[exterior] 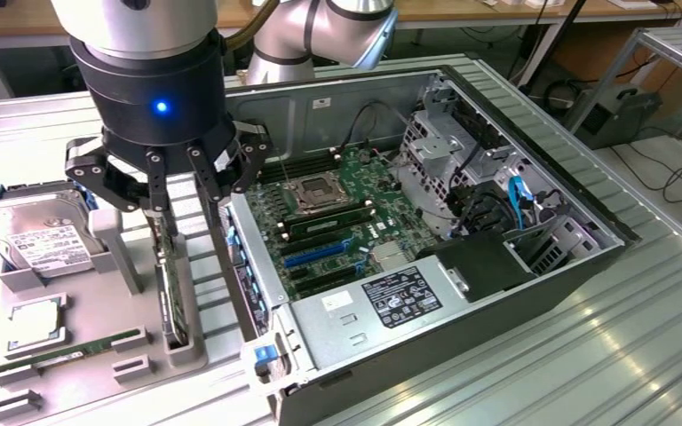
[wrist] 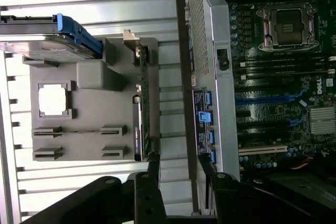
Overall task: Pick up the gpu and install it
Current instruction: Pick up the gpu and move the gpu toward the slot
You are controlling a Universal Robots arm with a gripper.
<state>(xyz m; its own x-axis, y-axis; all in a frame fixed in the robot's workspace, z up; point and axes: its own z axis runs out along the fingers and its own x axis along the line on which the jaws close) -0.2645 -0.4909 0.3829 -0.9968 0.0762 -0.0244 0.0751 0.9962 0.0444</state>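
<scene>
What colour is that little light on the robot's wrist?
Blue light, best in the exterior view.

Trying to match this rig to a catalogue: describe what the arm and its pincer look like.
The arm is silver-grey metal with rounded, tubular joints. Its wrist section is a glossy black cylinder with a small glowing blue light. The pincer is black, built of hinged link bars with silvery pivot pins, ending in slim, straight fingers.
</scene>
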